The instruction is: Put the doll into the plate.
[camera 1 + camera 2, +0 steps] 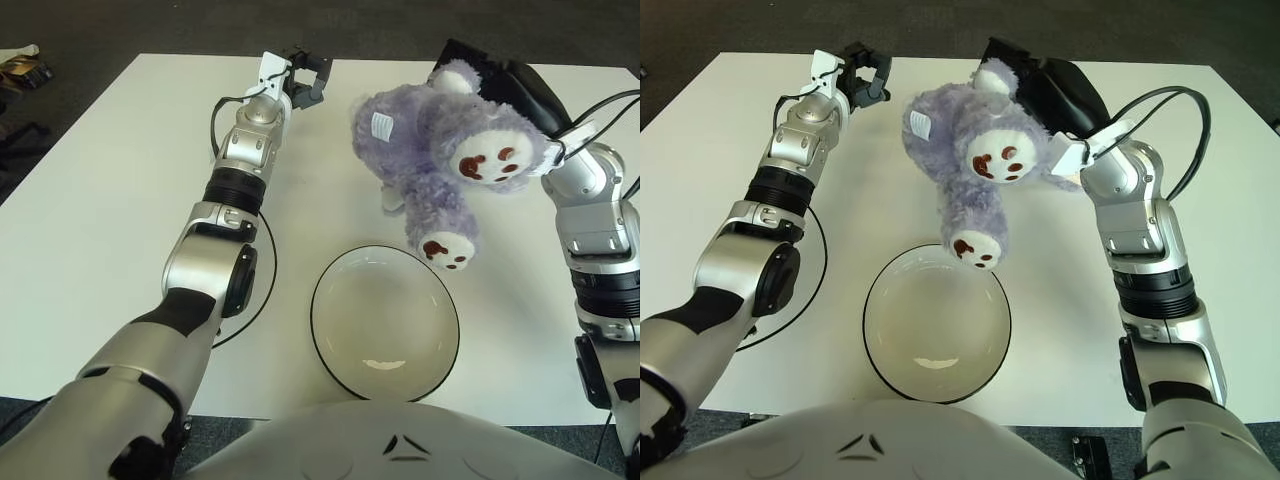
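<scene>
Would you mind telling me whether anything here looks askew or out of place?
Only the purple plush doll: the right hand holds it tilted above the table, one foot hanging over the far rim of the empty plate. The left hand shows farther back.

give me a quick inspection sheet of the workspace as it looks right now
surface: white table, bare where visible
job's things: purple doll held in the air, one foot low over the far rim of the plate; plate holds nothing
clutter: nothing seen on the table
hands: right hand behind the doll, grasping it; left hand at the far table edge, left of the doll, holding nothing
cables: black cable looping beside the left arm; black cable arching over the right forearm
surroundings: dark carpet; small object on the floor far left
</scene>
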Controlling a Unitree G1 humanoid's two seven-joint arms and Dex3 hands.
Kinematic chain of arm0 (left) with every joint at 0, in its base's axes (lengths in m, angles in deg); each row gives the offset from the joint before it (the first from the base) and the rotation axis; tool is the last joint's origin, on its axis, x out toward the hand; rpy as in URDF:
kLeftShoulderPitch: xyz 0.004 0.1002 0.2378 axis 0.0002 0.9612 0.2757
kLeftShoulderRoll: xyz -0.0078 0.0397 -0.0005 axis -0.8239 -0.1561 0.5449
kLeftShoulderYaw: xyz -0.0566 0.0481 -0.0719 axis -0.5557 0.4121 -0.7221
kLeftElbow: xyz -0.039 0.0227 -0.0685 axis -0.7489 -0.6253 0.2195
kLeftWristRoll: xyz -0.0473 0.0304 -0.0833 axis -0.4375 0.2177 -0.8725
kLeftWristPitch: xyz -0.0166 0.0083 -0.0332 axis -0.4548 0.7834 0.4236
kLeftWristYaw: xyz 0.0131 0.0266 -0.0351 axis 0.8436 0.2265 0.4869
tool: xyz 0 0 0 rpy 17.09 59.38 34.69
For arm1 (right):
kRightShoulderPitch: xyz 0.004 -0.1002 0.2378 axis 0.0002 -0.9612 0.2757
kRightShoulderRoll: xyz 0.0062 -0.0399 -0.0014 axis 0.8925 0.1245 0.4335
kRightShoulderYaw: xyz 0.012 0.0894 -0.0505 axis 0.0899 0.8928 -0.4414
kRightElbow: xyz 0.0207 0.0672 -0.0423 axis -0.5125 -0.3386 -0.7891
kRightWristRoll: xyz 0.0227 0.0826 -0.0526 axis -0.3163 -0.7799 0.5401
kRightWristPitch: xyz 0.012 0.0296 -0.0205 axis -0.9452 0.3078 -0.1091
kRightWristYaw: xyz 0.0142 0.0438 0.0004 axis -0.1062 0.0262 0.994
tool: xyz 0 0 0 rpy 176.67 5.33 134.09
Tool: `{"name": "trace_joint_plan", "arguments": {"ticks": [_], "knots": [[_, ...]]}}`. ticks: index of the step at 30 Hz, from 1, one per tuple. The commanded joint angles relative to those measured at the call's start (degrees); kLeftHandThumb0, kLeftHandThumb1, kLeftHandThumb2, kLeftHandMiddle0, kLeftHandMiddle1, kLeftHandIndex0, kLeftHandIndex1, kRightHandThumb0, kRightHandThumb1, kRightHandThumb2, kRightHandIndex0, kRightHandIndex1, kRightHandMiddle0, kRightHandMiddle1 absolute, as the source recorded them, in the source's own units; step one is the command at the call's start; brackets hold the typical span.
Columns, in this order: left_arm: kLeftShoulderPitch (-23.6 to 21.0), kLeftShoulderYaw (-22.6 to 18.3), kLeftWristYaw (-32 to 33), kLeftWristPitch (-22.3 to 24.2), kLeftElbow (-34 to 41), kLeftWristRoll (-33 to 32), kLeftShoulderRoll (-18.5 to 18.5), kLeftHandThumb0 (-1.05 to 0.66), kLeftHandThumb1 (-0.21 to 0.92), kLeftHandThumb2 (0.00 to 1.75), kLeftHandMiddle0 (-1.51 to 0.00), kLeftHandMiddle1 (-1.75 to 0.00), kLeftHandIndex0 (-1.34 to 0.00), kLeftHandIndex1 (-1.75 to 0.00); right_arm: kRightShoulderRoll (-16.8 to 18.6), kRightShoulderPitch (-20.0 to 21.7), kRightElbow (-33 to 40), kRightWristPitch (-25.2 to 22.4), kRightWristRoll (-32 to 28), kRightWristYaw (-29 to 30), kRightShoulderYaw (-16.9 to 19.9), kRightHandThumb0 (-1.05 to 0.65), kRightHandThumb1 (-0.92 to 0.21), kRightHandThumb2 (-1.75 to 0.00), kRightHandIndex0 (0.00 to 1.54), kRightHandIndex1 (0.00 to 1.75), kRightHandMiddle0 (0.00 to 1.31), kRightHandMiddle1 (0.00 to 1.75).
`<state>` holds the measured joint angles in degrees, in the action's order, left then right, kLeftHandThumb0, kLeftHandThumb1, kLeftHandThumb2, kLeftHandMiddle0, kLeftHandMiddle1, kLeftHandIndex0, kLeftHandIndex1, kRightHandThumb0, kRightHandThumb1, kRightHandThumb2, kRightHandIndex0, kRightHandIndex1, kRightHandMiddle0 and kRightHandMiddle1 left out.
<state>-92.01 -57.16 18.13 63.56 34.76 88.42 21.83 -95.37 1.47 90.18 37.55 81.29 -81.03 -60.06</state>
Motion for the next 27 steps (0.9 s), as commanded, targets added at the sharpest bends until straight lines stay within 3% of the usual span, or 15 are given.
{"name": "trace_joint_plan", "arguments": {"ticks": [1,12,27], "knots": [[-1.4,-0.1,0.4,-0.1,-0.2,0.4,-0.2,0.00,0.62,0.86,-0.39,-1.48,-0.38,-1.75,-0.8,-0.7,2.8,-2.3,0.0,-1.5,1.3,-0.01,-0.34,-1.17,0.55,1.44,0.63,1.68],[-1.4,-0.6,0.1,-1.1,-0.8,-0.2,-0.1,0.00,0.54,1.00,-0.47,-1.58,-0.30,-1.75,-0.1,-2.3,6.6,-7.4,-1.9,-5.2,2.0,-0.01,-0.32,-1.20,0.55,1.47,0.65,1.67],[-1.9,-0.8,0.4,-2.1,-2.1,0.1,0.0,0.00,0.54,1.00,-0.44,-1.58,-0.34,-1.75,1.1,-4.9,4.4,-1.4,-5.4,-4.1,2.5,-0.01,-0.24,-1.28,0.72,1.45,0.61,1.66]]}}
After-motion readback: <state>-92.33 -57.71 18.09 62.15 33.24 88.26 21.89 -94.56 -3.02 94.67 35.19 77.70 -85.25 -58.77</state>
